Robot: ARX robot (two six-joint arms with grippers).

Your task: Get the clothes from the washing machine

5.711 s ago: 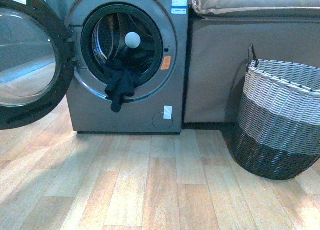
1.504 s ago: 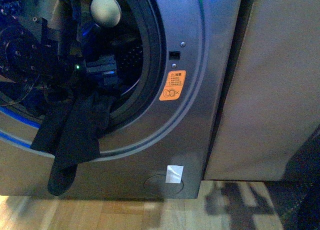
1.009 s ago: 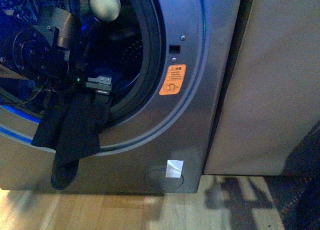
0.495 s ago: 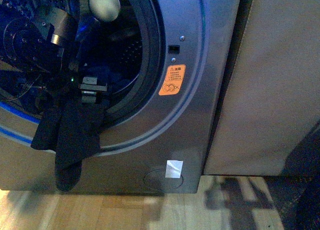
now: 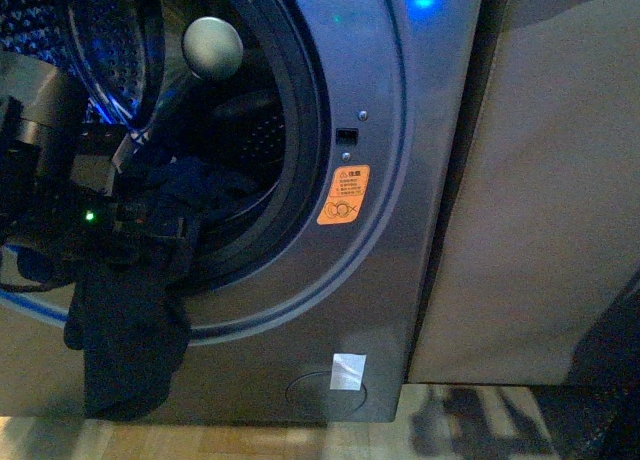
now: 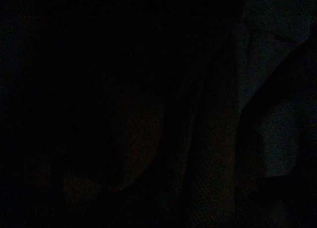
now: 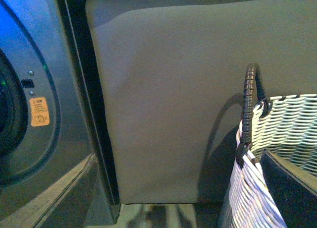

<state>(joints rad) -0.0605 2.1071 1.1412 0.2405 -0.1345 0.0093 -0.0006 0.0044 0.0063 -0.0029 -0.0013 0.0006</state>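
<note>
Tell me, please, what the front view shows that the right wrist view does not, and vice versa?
Only the front view shows the clothes draped over the lip of the drum opening, the perforated drum, a grey ball inside it and the left arm by the clothes. Only the right wrist view shows the woven basket with its black handle. Both show the washing machine, its orange sticker and the grey panel beside it.

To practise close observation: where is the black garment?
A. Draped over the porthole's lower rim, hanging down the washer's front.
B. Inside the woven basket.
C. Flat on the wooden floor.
A: the front view shows the black garment spilling over the porthole rim of the washing machine, dangling against its grey panel.
</note>
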